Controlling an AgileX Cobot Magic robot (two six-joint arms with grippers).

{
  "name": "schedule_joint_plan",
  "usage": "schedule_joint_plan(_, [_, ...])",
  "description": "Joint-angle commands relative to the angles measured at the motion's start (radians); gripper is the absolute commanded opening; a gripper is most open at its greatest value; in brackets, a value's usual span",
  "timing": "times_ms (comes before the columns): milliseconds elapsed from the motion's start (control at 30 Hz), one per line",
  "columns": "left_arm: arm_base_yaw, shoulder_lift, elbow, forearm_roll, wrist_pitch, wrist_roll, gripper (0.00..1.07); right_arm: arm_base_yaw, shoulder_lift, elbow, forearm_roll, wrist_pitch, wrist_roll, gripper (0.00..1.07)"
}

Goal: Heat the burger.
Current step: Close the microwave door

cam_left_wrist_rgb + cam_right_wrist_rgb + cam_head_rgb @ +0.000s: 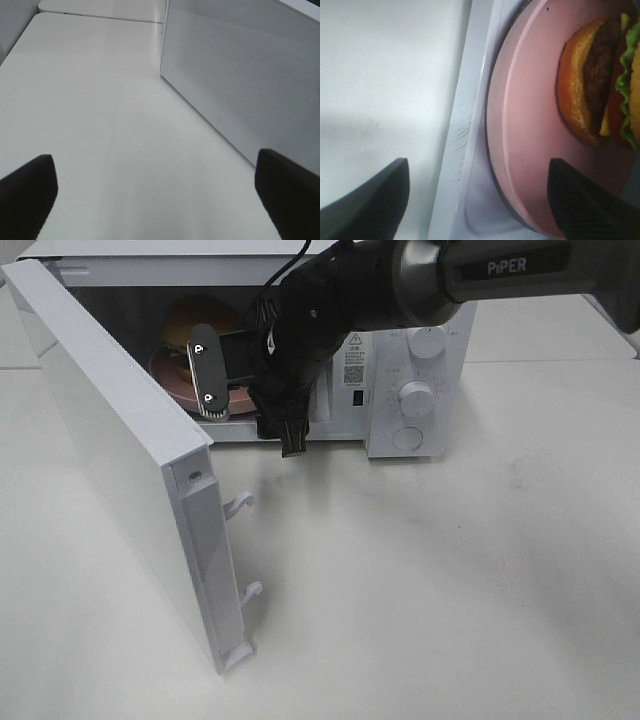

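While the microwave (pixel 440 350) stands open, burger (pixel 600 85) sits inside.

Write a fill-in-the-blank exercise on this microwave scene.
The round burger with the golden-brown bun sits on a flat round ____ plate. The door of the white box-shaped microwave stands ____. The left gripper holds ____.
Missing words: pink; open; nothing.

**Burger on its plate inside the microwave**

The burger (pixel 195 318) sits upright on a pink plate (pixel 166 376) inside the open microwave (pixel 420 360), set back from the plate's near rim. It has a golden-brown domed bun, with a dark patty, frilly green lettuce, a red layer and yellow cheese showing at its side.
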Motion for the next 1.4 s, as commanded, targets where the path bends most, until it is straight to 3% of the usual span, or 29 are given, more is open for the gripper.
schedule_joint_plan(33, [0.002, -0.019, 0.003, 0.002, -0.010, -0.004, 1.00, 0.001, -0.059, 0.070, 0.001, -0.061, 0.039, 0.75])
schedule_joint_plan(1400, [0.002, -0.019, 0.003, 0.002, -0.010, -0.004, 1.00, -0.012, -0.582, 0.735, -0.062, -0.158, 0.235, 0.75])
